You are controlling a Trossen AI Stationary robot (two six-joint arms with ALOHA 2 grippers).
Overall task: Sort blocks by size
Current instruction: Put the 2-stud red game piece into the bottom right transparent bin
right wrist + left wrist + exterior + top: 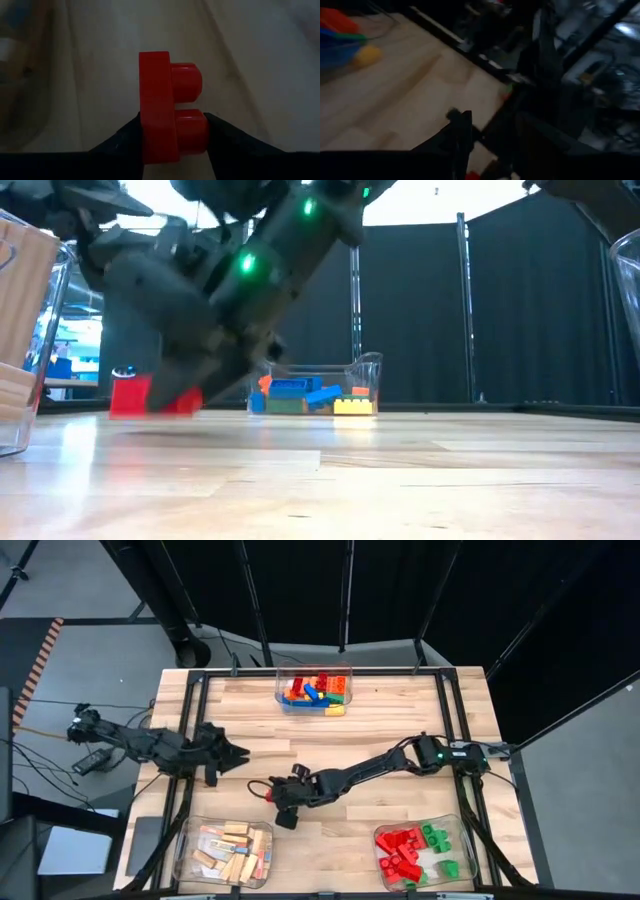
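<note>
My right gripper [268,790] reaches to the table's middle left and is shut on a red studded block [165,125], which also shows in the high view [257,790] and low over the table in the low view [150,397]. My left gripper [240,754] is moving just left of it, above the table, and touches nothing. Mixed coloured blocks [315,690] lie in the far bin. Pale wooden bars [230,850] lie in the near left bin. Red and green blocks [415,848] lie in the near right bin. My right gripper pinches the red block between its two fingers. One finger [125,142] is on the block's flat underside and the other [225,137] on a stud [192,132] of its top. The fingers slant down from the table's right. Whether the block touches the table, I cannot tell.
Three clear bins stand on the wooden table: one at the far edge [283,673], one at the near left [187,840], one at the near right [462,830]. A black frame [440,700] runs around the table. Bare wood lies in the middle.
</note>
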